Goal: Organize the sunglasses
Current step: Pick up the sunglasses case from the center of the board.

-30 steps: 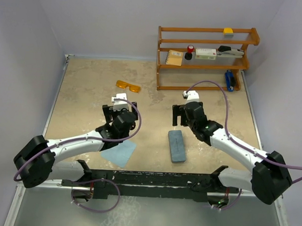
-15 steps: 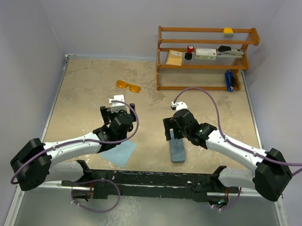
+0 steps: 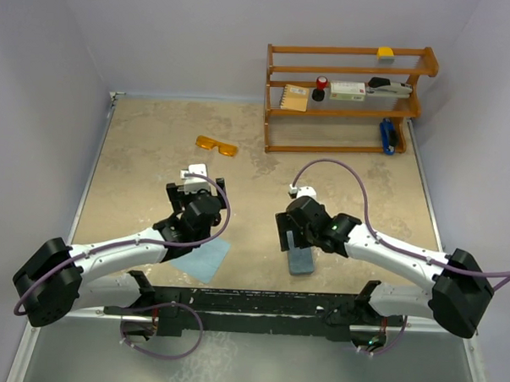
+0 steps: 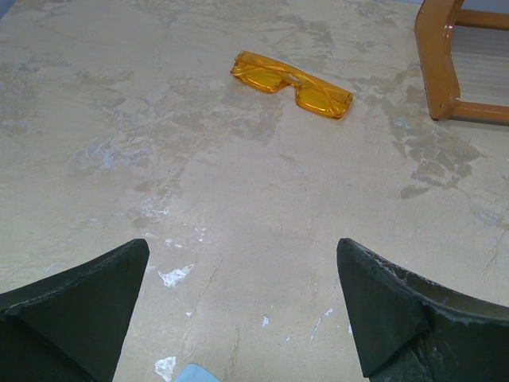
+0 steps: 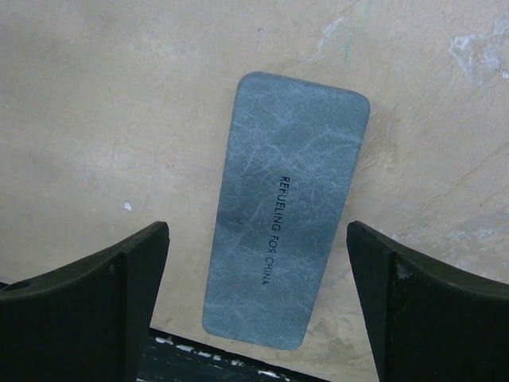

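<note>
The table (image 3: pixel 147 152) carries every item. The right gripper (image 5: pixel 256 231) has its fingers spread wide and holds nothing. It hangs over the closed blue-grey case (image 5: pixel 286 207). The left gripper (image 4: pixel 242 247) is likewise spread wide and empty, over bare table. The sunglasses (image 4: pixel 290 83) lie flat, well ahead of the left gripper and near the wooden rack (image 4: pixel 445 72). The case lettering reads "REFUELING FOR CHINA".

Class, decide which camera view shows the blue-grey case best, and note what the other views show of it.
The right wrist view: the case lies flat and closed, nearly whole, its printed lettering readable. The top view shows the case small, its far end hidden under the right arm. The left wrist view misses it.
</note>
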Motion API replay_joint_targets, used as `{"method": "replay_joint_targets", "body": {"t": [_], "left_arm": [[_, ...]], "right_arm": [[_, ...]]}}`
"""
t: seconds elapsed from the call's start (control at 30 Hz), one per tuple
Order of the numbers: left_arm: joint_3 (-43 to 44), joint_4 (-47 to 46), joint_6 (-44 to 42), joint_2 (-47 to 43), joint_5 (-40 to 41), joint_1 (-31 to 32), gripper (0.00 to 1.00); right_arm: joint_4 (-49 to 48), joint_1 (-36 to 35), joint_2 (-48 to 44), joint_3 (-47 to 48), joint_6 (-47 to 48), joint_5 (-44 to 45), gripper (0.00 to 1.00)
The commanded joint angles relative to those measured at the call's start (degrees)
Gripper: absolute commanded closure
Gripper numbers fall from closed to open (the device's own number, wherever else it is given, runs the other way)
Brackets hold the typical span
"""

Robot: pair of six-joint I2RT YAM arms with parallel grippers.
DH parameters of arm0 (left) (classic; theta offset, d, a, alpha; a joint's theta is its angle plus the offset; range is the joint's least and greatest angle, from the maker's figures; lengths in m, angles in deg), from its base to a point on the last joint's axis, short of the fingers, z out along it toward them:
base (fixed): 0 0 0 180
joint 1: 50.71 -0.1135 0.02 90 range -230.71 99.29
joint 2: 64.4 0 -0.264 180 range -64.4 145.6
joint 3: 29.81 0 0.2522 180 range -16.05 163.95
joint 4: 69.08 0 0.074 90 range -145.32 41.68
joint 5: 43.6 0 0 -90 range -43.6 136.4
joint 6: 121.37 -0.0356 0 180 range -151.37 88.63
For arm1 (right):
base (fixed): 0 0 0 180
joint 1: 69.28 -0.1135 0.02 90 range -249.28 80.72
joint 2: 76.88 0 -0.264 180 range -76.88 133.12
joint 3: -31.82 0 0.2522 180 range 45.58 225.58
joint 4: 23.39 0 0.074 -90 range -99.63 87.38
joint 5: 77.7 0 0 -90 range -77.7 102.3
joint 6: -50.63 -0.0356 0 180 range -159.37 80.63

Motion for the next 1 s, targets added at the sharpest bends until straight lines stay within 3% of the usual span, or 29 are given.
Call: {"method": "replay_joint_targets", "body": {"t": [0.0, 0.97], "left_arm": [[-0.11, -1.7, 0.93, -1.03, 0.08, 0.2, 0.0], [-0.69, -1.76, 0.8, -1.78, -0.67, 0.21, 0.0]], "right_arm": [[1.29, -0.22, 0.92, -1.34, -3.26, 1.18, 0.05], [2.86, -1.41, 11.73, 0.63, -3.85, -2.62, 0.09]]}}
